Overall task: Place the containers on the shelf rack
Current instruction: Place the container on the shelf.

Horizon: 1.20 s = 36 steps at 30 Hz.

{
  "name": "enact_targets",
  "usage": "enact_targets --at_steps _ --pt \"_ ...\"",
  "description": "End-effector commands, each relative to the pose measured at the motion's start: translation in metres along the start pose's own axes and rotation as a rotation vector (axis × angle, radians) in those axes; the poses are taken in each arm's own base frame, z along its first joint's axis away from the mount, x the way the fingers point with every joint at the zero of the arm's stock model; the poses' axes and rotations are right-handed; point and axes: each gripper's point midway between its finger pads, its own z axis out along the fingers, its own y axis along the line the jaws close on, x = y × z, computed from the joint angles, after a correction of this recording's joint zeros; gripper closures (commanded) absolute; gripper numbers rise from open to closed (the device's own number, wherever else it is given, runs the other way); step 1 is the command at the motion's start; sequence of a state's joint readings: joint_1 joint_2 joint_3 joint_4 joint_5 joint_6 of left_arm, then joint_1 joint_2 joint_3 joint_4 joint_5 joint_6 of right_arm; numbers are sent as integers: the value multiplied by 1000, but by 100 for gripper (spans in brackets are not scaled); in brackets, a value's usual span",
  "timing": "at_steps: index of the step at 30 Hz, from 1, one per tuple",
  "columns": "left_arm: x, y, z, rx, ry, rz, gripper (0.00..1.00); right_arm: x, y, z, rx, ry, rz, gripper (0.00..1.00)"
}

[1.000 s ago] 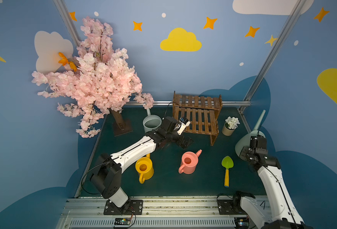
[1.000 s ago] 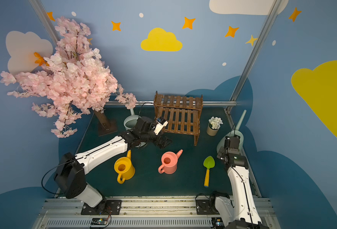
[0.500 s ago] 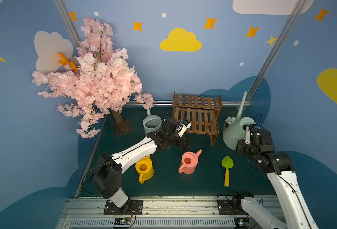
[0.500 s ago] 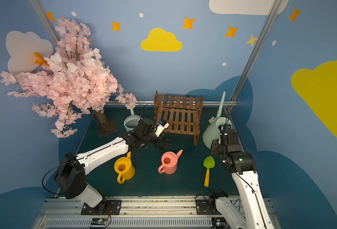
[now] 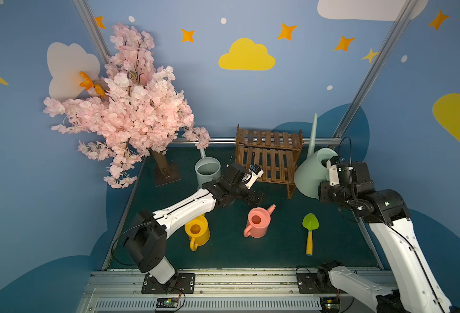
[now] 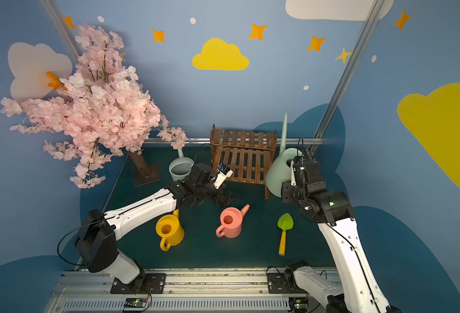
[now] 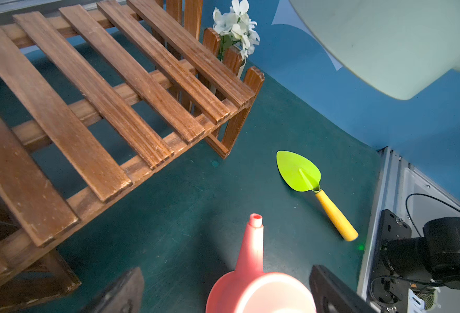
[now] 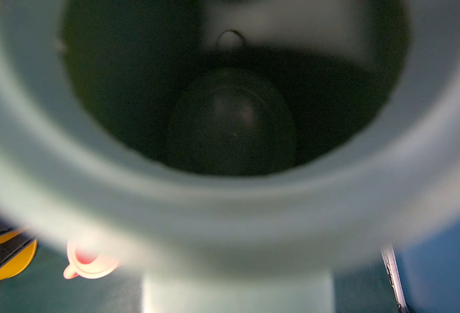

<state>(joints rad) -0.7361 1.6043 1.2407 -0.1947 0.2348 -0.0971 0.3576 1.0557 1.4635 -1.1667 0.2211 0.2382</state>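
Your mint-green can [image 5: 308,173] is up off the table [image 5: 237,252], tilted, just right of the rack [image 5: 268,160] & apart from it. R jaws are closed on its top by the handle, tho the exact contact is hidden behind the wrist. The can is smooth matte plastic: cone shape, wide base, narrow mouth, long thin spout pointing up. The rack is dark-brown wood slats in two stepped tiers, w/ grain & pale scuffs showing. L jaws stand wide open w/ nothing held, and hover over the pink can [image 5: 258,222], which sits between them in the left wrist view. The pink can & yellow can [image 5: 197,230] are small, rounded & upright on the table in front of the rack. The blue-grey can [image 5: 208,169], a plain cylinder, stands left of the rack near the pink blossom tree [image 5: 126,108]. A trowel [image 5: 310,230] w/ green blade & yellow handle lies flat right of the pink can. The table top is dark green & matte. Walls are blue w/ yellow clouds & orange stars.
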Motion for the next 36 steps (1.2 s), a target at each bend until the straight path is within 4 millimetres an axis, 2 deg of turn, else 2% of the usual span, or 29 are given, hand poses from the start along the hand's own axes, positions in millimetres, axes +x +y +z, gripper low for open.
enact_targets --at_steps 1,6,10,13,18,23,29,36 --pt "-2 -1 -11 -16 -10 15 0 -24 8 -11 19 -59 -37 86" --pt "-3 -1 -15 -26 -12 13 0 -65 16 -21 135 -139 -38 88" --pt "-2 0 -21 -44 -13 18 0 -98 31 -30 135 -226 -20 89" --pt "-1 2 -25 -63 -12 24 0 -121 38 -27 156 -250 -5 91" --pt "0 5 -29 -83 -7 27 0 -149 64 -6 124 -235 -17 92" --pt "2 12 -33 -125 -1 13 0 -167 78 14 109 -204 -25 92" --pt "4 16 -40 -159 -5 11 0 -180 78 34 83 -187 18 92" --pt "4 16 -42 -162 -7 10 0 -185 75 61 61 -143 68 93"
